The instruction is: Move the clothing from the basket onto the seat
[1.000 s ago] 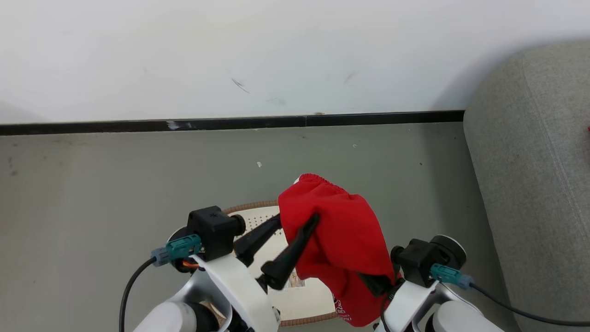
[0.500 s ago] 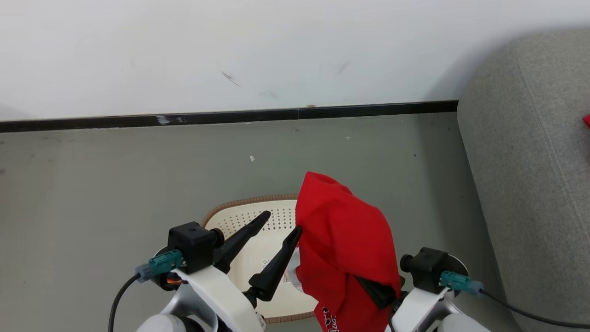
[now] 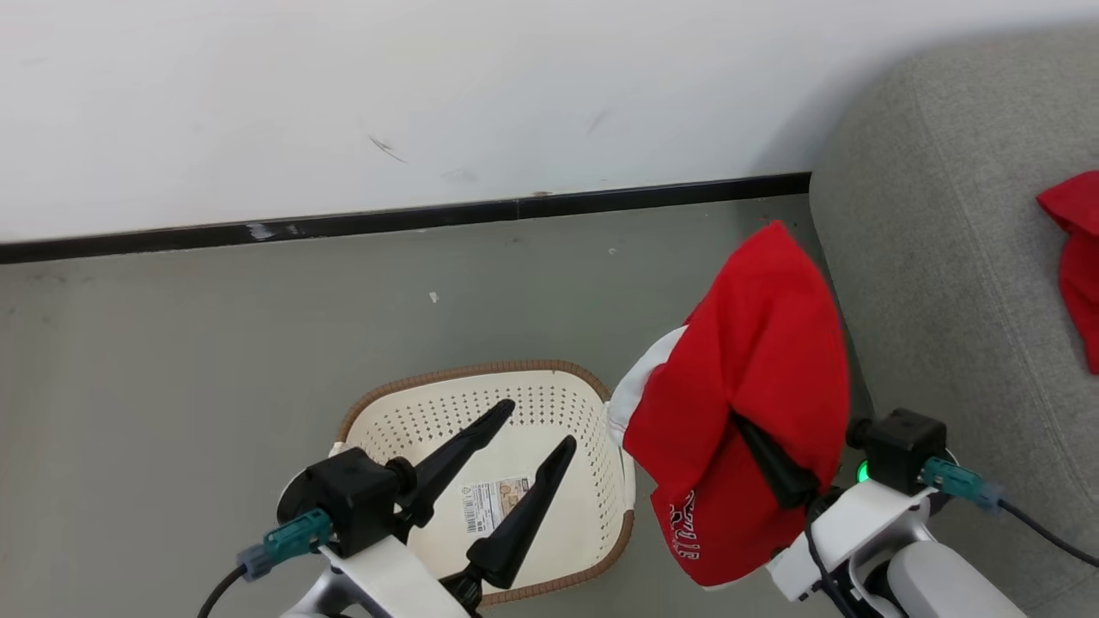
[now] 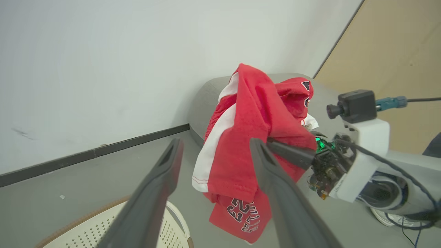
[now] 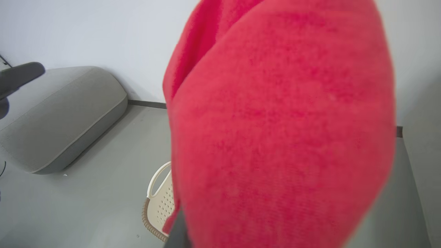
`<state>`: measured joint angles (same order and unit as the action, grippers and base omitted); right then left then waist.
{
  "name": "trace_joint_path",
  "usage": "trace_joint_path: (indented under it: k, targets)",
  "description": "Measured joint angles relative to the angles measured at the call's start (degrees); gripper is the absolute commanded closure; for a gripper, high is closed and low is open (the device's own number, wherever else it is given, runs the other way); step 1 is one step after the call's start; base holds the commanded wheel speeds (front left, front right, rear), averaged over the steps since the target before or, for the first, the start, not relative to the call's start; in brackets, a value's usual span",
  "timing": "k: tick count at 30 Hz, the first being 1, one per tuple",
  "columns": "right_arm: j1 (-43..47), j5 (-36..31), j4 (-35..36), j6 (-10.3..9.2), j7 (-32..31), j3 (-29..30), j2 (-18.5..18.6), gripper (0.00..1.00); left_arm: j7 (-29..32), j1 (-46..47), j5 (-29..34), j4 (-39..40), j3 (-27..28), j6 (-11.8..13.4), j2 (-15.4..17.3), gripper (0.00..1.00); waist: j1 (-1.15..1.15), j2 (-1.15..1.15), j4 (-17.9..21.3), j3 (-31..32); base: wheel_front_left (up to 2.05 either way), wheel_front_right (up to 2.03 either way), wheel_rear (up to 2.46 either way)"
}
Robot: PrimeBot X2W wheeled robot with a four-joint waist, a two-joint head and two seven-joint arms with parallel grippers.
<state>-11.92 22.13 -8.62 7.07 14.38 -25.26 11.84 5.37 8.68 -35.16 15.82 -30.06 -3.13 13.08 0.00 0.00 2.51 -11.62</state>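
- Done: loose garment [image 3: 1073, 257] already lying on seat [image 3: 944, 257], well to the right of right pincer [image 3: 755, 433].
- In hand: held garment [image 3: 755, 343] clamped in right pincer, fingers together on a fold, cloth draped over and ahead of the tips. Hangs in the air just left of the seat edge; cannot tell whether touching it.
- Left pincer [image 3: 537, 422] spread wide, gripping nothing, hovering over basket [image 3: 481, 373].
- Directly under left pincer: bare perforated basket floor and paper label [image 3: 495, 505], no red inside. Looks emptied.
- Left to do, as a judgement: carry held garment rightward over the seat, let go. Probably the last piece.
- Head view alone gives the basket interior and the loose garment lying apart from the held one.
- Left wrist view adds white stripe [image 4: 215, 144] and hem lettering [image 4: 241, 213], plus the right pincer's finger running into the fold.
- Right wrist view: red cloth pressed close to the lens, hiding its own fingertips. Beside it, basket handle [image 5: 156, 177]. Off to the left, grey cushion [image 5: 69, 110]; cannot tell whether it is the same seat.
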Motion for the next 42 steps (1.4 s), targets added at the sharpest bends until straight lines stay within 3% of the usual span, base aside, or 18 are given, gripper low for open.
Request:
trace_joint_path:
  k: [17, 33, 42]
  targets:
    - [4.1, -1.2, 3.6, 0.01, 0.0, 8.8, -0.5, 1.0, -2.2, -1.2, 1.7, 2.7, -4.3, -2.1, 0.8, 0.0, 0.0, 0.0, 6.4, 0.1, 0.0, 0.0, 0.0]
    - [8.2, -3.5, 7.6, 0.0, 0.0, 14.6, -0.9, 1.0, -2.4, -1.2, 2.0, 4.3, -5.6, -2.6, 1.6, 0.0, 0.0, 0.0, 13.8, 0.1, 0.0, 0.0, 0.0]
    - [8.4, -1.1, 8.0, 0.0, 0.0, 16.7, -0.7, 1.0, -2.4, -1.2, 2.8, 6.3, -5.0, -2.2, 1.9, 0.0, 0.0, 0.0, 17.7, -0.5, 0.0, 0.0, 0.0]
